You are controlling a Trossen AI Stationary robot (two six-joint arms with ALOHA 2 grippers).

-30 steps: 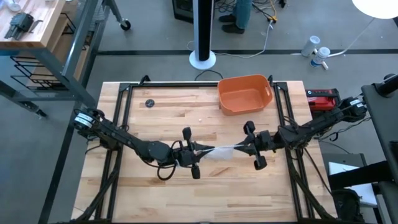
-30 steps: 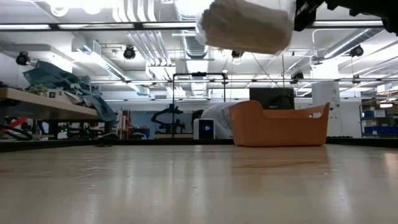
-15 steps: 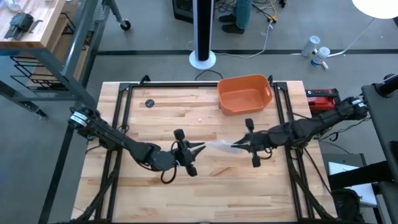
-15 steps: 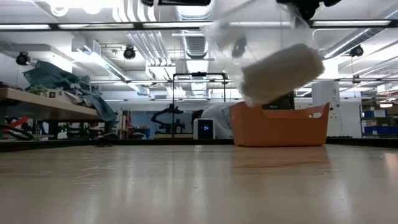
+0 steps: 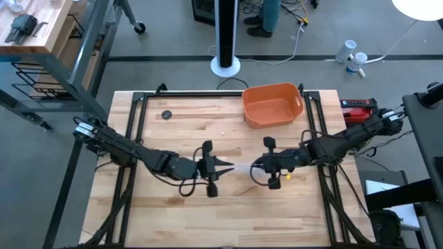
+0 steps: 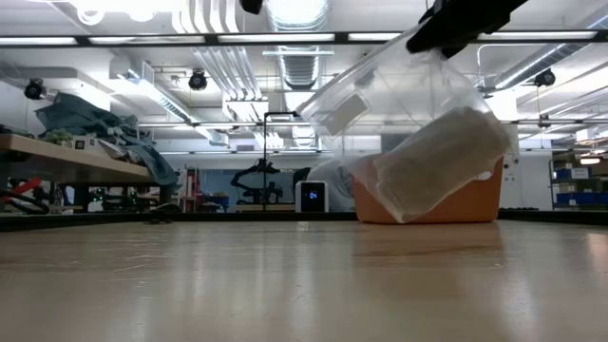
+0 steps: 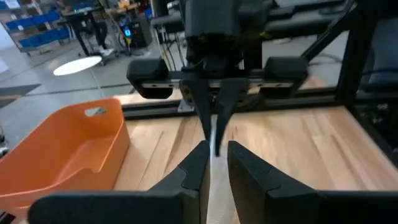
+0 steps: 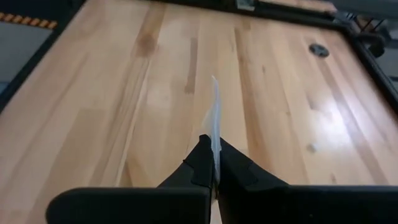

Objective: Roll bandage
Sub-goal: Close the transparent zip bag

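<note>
the bandage (image 6: 439, 163) hangs above the bench (image 5: 228, 207), inside a clear wrapper (image 6: 380, 90). the right pincer (image 8: 213, 163) is clenched on the wrapper's edge. the left pincer (image 7: 215, 160) has its fingers slightly apart clear of the wrapper, in line with the right one. unwrapping seems in hand; next the bandage likely must be shaken free.

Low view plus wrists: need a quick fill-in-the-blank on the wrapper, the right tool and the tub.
1. The clear wrapper hangs above the table with the ___ inside it.
2. The right tool is ___ on the wrapper's thin edge.
3. In the low view, the ___ tub stands behind the wrapper.
Missing: bandage; shut; orange.
</note>
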